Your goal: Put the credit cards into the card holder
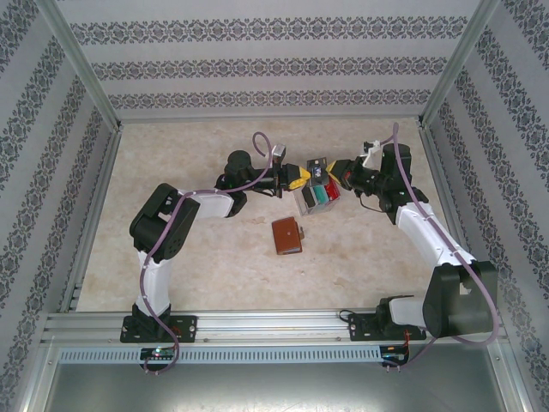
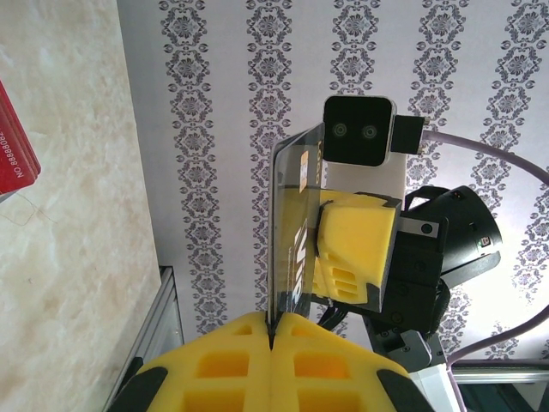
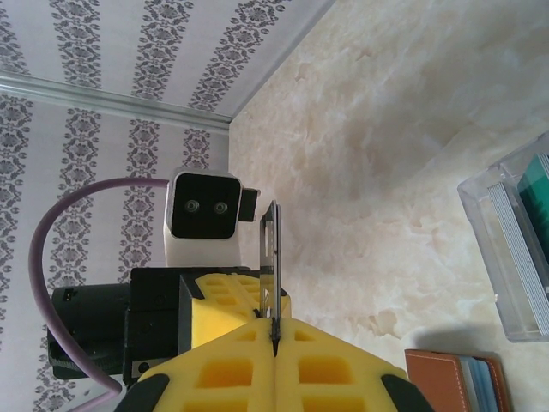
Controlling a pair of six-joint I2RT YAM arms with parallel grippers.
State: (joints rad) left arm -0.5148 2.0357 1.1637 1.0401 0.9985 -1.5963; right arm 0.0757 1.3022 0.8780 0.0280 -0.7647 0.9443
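A dark grey credit card (image 1: 318, 163) hangs edge-up above the table between my two grippers. My left gripper (image 1: 299, 178) is shut on one edge of it, and the card (image 2: 292, 215) rises from between its yellow fingertips (image 2: 273, 330). My right gripper (image 1: 333, 172) is shut on the opposite edge, with the card (image 3: 269, 249) standing out of its closed pads (image 3: 274, 330). Red credit cards (image 1: 314, 194) and teal ones (image 1: 328, 194) stand in a clear tray. The reddish-brown card holder (image 1: 287, 235) lies flat on the table nearer the arms, also seen at the corner (image 3: 442, 378).
The clear plastic tray (image 1: 304, 206) sits just below the two grippers, with its wall (image 3: 502, 257) close to the right gripper. Red card edges (image 2: 13, 146) show at the left. Patterned walls and metal rails (image 1: 90, 215) enclose the marble table.
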